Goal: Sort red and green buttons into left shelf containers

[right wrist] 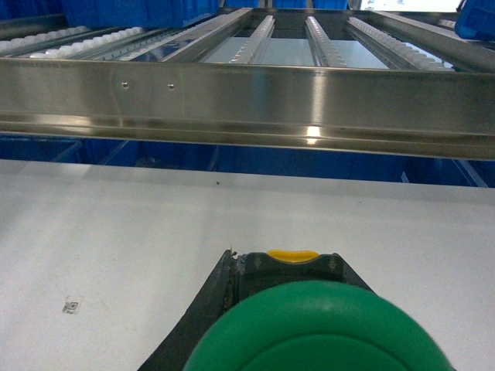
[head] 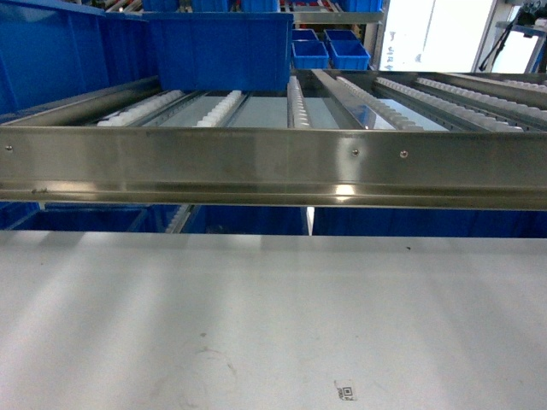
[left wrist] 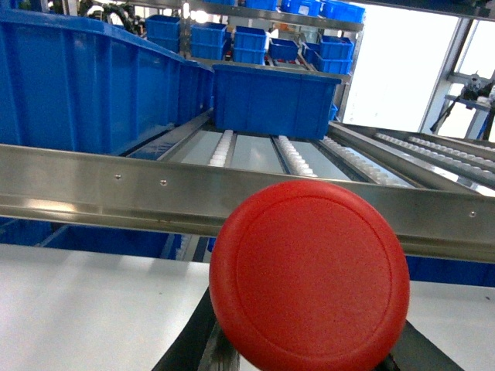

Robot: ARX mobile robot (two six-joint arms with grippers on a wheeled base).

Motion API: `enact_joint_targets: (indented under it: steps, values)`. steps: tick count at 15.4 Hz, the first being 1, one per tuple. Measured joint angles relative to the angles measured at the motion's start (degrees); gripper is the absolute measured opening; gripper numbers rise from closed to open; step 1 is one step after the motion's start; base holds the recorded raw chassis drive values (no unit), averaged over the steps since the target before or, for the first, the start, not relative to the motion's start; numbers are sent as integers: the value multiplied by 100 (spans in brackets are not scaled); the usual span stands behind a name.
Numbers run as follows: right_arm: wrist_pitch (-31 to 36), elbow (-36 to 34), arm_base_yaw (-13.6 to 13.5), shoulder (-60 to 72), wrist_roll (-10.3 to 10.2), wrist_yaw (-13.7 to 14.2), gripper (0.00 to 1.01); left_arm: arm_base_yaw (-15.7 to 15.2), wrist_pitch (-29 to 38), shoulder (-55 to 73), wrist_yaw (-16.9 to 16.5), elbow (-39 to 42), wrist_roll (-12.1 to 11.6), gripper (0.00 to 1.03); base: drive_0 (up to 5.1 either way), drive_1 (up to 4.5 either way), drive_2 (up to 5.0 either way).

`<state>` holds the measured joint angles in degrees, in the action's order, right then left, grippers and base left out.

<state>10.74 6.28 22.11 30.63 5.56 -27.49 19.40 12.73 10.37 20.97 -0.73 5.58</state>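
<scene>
While the head camera sees no arms at all, each wrist camera shows a button right up close. In the left wrist view, a big round red button (left wrist: pixel 309 276) fills the bottom of the picture, and the dark fingers (left wrist: pixel 189 344) of the left end effector (left wrist: pixel 298 357) show under it on both sides, so this end effector is closed on the red button. In the right wrist view, a round green button (right wrist: pixel 321 328) sits at the bottom edge with a small yellow part (right wrist: pixel 292 255) peeking out just past it. The dark body of the right end effector (right wrist: pixel 298 325) shows beside and behind the button, so it seems to be gripping the green button.

Both buttons are above the white counter (head: pixel 273 316). A tiny square printed tag (head: pixel 345 392) is stuck on the counter near its front edge.

Past the counter runs a long shiny metal rail (head: pixel 273 166), the front of the shelf. Behind the rail, lines of small white rollers (head: pixel 141 108) run toward the back.

On the left side of the shelf stand the containers. One big blue container (left wrist: pixel 77 81) is at the far left, close to the rail. Another blue container (left wrist: pixel 274 100) sits farther back on the rollers. More little blue bins (left wrist: pixel 251 42) sit on racks far behind. Under the shelf, more blue bins (head: pixel 77 219) can be seen in the shadow.
</scene>
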Motion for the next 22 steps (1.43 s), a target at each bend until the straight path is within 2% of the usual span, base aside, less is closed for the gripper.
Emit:
enact_joint_targets:
  steps: [22]
  values:
    - [-2,-2,0,0,-2,-2,27,-4,-4,2,2,0,-2,23,-484,257,257]
